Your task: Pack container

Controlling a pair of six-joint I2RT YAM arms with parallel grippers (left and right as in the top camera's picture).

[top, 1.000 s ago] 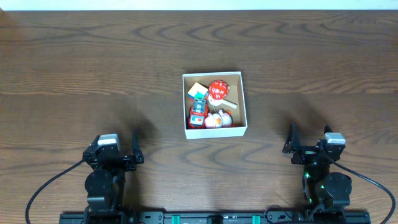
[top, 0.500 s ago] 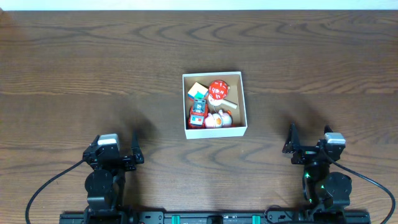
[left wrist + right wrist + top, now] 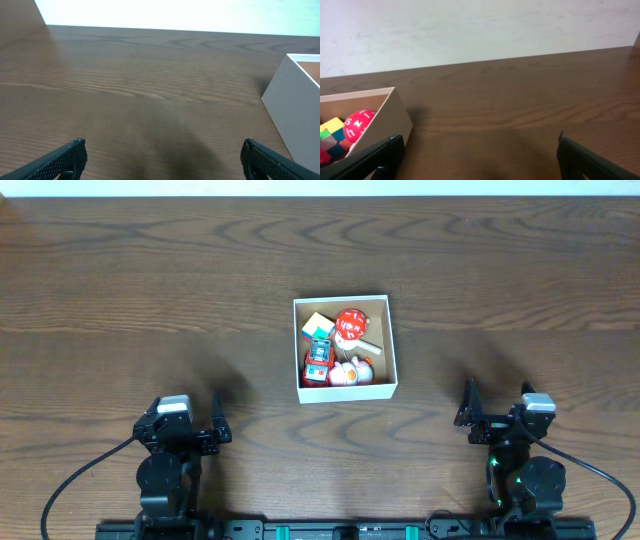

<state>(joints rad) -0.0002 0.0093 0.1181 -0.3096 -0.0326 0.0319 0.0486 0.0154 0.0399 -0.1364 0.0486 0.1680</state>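
The container [image 3: 392, 340] is a square white-walled cardboard box in the middle of the table. It holds a red ball [image 3: 350, 323], a coloured cube [image 3: 318, 326], a red toy car [image 3: 318, 362] and a white and orange toy [image 3: 352, 372]. My left gripper [image 3: 215, 420] is open and empty at the near left, well apart from the box. My right gripper [image 3: 468, 404] is open and empty at the near right. The left wrist view shows the box's white wall [image 3: 295, 110] at the right. The right wrist view shows its corner [image 3: 395, 117], the red ball [image 3: 359, 124] and the cube [image 3: 331, 131].
The dark wooden table [image 3: 150, 290] stretches all round the box. A pale wall [image 3: 480, 25] runs behind the table's far edge. Both arm bases sit at the near edge.
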